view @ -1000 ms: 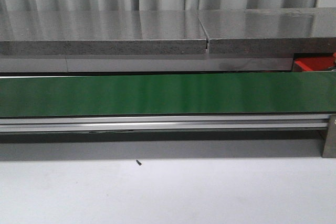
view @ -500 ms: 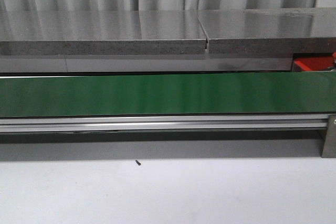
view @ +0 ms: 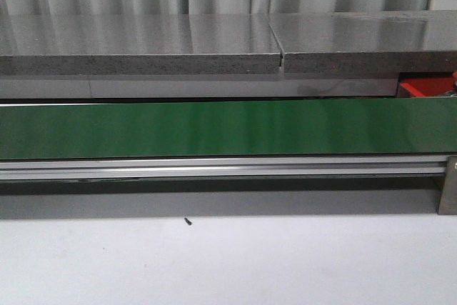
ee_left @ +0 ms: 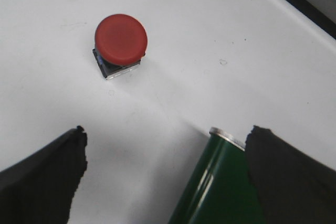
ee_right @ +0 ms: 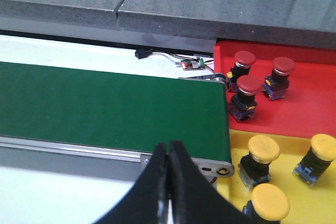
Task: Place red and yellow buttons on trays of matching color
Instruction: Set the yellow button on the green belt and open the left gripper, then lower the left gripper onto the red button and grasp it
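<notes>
A red button (ee_left: 121, 38) stands alone on the white table in the left wrist view. My left gripper (ee_left: 167, 129) hangs open above the table, a little way from it, with nothing between its fingers. In the right wrist view a red tray (ee_right: 310, 114) holds three red buttons (ee_right: 248, 85). Beside it, a yellow tray (ee_right: 292, 145) holds three yellow buttons (ee_right: 263, 149). My right gripper (ee_right: 168, 145) is shut and empty, over the belt's near rail close to the trays. The front view shows only a corner of the red tray (view: 425, 87) and neither gripper.
A long green belt (view: 214, 128) on a metal frame crosses the front view; its one end (ee_left: 220, 182) lies by my left gripper, the other (ee_right: 105, 103) meets the trays. Grey stone slabs (view: 143, 48) run behind. A small black screw (view: 188, 221) lies on the table.
</notes>
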Action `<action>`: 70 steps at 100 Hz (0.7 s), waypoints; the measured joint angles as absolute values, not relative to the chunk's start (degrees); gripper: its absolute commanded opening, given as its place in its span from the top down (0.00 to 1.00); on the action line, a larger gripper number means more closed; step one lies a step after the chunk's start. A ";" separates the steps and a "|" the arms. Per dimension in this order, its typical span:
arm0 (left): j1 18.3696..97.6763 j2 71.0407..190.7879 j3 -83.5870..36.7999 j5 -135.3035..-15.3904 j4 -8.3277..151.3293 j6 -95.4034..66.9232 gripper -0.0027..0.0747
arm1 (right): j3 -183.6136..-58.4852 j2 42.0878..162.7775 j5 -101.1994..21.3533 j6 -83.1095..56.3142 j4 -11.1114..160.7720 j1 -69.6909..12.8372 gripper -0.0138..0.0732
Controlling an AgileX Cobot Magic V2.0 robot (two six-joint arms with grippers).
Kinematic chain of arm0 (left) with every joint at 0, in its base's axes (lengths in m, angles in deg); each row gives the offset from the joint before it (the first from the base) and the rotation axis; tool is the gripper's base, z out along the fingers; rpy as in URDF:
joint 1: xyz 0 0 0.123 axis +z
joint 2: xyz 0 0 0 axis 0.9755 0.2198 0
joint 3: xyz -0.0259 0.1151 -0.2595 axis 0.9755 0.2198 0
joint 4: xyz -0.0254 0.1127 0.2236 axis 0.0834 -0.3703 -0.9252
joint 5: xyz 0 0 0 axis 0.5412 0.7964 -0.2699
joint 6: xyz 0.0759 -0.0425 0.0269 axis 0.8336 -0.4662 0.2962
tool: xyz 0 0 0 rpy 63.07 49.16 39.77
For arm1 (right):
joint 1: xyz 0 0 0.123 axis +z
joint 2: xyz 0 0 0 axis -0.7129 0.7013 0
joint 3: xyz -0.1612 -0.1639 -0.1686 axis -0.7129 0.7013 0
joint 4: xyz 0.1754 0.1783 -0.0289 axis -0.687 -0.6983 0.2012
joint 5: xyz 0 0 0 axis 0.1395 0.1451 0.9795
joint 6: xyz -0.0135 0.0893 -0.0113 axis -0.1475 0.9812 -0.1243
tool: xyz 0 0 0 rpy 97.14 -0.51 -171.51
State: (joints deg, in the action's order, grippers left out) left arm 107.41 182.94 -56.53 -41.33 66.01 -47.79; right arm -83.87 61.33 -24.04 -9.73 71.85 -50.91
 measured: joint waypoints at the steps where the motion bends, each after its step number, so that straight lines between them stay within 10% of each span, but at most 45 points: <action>1: 107.41 183.54 -57.11 -41.33 66.01 -47.79 0.19 | -83.87 61.33 -24.04 -9.73 71.85 -50.91 0.97; 70: 107.89 201.23 -70.51 -45.60 66.01 -48.70 0.28 | -83.87 61.33 -24.04 -9.73 71.85 -50.91 0.97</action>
State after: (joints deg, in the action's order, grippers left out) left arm 107.89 201.23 -70.51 -45.60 66.01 -48.70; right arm -83.87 61.33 -24.04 -9.73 71.85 -50.91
